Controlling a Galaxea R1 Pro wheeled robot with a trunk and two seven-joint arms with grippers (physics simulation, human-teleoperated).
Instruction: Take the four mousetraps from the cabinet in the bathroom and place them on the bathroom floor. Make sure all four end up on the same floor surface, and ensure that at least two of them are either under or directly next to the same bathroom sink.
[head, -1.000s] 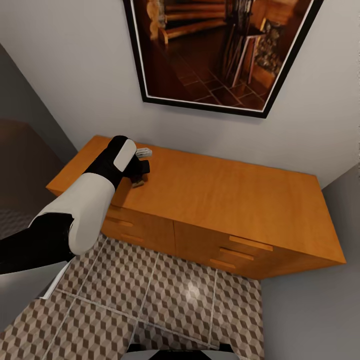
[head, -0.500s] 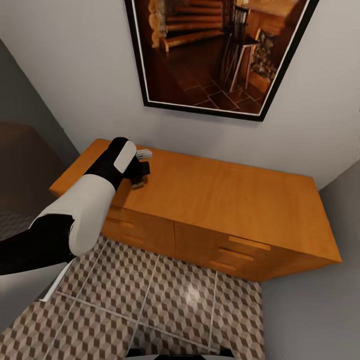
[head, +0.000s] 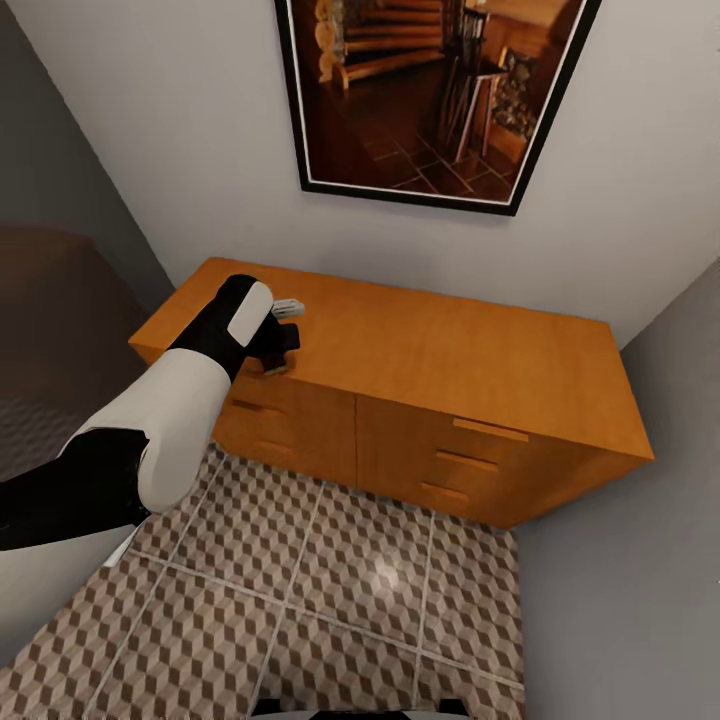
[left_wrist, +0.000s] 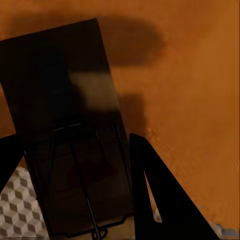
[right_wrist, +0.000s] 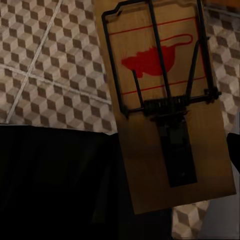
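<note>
Mousetrap (left_wrist: 75, 150) between left pincer (left_wrist: 75, 200) fingers; right pincer's grip on another mousetrap (right_wrist: 167, 100) unclear

A pale grey wall (head: 170, 130) stood at the far side, carrying a black-framed picture (head: 440, 95) of a wooden interior. Darker grey walls (head: 640, 500) closed in left and right. A soft glare lay on the near tiles.
</note>
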